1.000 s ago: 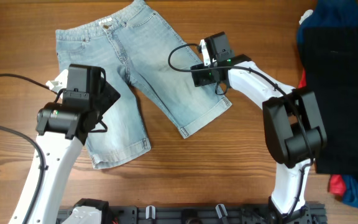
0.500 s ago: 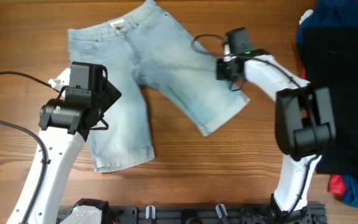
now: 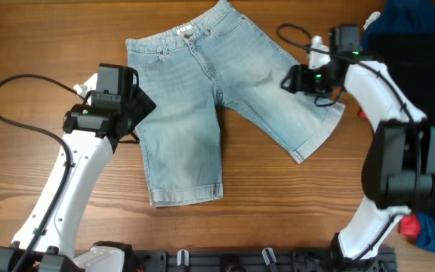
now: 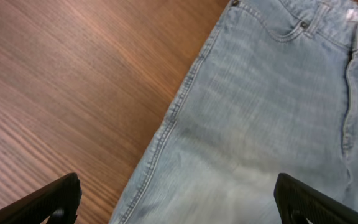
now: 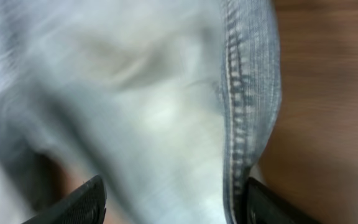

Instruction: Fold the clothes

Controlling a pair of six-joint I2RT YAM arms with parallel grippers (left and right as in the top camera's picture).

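Shorts (image 3: 202, 113) – lie flat on the table (image 3: 36, 45), front side up, at the middle of the far edge. The waistband faces the far edge and both legs point toward the near edge, the right leg angled toward the right edge.

Left gripper (image 3: 138, 113) – positioned over the left outer edge of the shorts, below the hip. In the left wrist view the fingers (image 4: 55, 199) are wide apart. The side seam runs between them, with denim toward the right finger and bare wood toward the left. Contact with the cloth cannot be confirmed.

Right gripper (image 3: 291, 78) – positioned at the outer seam of the right leg, near the right edge. In the blurred right wrist view the fingers (image 5: 86, 199) are apart around a bunched fold of denim, and the stitched seam lies just inside the right finger.

Label (image 3: 185, 32) – a white tag inside the waistband; its writing is too small to read. No other writing is legible.

A black garment (image 3: 414, 91) lies at the far right corner, apart from the shorts
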